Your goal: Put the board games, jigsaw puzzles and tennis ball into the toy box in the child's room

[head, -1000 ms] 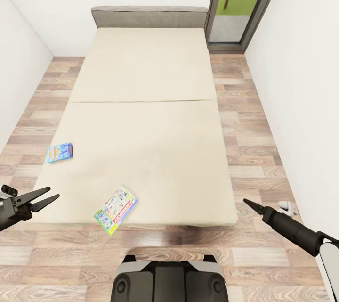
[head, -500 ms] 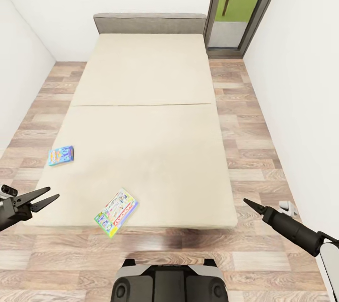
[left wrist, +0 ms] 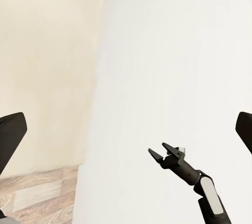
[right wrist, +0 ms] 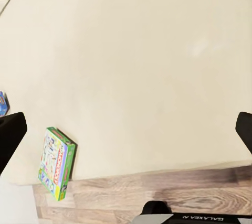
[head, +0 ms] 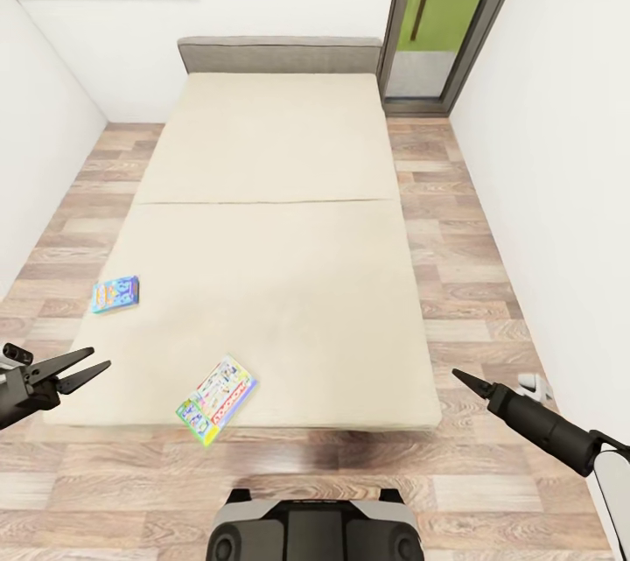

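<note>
Ahead: white-walled room, wood-plank floor (head: 490,298), grey-framed glass door (head: 451,14). Centre: beige bed (head: 280,220), grey headboard (head: 280,55). Monopoly game (head: 216,399) overhanging near edge; smaller blue game (head: 115,293) by left edge. Left gripper (head: 86,367) spread wide, empty; right gripper (head: 461,379) open, empty.

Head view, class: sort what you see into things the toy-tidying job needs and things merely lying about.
Needed for the job:
- white-red-green flat Monopoly game box, at the near edge of the beige-mattress bed
- smaller blue flat game box, near the bed's left edge

Just lying about:
- nothing
</note>
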Tool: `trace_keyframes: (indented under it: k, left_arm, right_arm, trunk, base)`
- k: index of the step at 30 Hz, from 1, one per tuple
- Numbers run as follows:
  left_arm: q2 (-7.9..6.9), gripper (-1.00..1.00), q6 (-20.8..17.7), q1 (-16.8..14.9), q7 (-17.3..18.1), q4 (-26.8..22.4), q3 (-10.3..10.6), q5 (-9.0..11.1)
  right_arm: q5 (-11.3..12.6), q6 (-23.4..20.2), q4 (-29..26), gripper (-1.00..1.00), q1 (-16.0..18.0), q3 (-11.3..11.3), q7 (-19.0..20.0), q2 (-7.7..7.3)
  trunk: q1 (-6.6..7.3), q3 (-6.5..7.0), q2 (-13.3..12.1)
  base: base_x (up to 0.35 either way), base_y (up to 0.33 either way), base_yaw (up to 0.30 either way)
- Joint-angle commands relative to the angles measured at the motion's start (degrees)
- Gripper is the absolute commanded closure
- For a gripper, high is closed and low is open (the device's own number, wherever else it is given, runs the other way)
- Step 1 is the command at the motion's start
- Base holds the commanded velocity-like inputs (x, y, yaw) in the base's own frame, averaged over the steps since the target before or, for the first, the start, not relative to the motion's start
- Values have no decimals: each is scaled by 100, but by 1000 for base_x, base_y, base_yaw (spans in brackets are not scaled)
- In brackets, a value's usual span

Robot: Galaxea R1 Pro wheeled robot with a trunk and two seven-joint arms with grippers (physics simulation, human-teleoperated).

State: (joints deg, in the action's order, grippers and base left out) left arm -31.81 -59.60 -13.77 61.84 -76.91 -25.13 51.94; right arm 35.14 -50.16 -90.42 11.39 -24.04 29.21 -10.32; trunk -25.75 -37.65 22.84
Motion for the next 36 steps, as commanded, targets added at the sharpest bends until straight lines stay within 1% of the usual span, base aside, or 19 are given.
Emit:
trace_keyframes:
  k: [1,36]
  left_arm:
    - [-1,-100,-23,-3,7,0,2,-6]
    - [7,-100,-14,-3,-51,0,37,0]
  right_arm:
    - [-4,-36,-2,-100,4,-10,23,-2]
    - [-2,-20,-2,-100,4,-16,12,5]
  trunk:
    - [-3,3,8]
    - [-3,333,8]
  base:
    - [0,0,0]
    - [0,0,0]
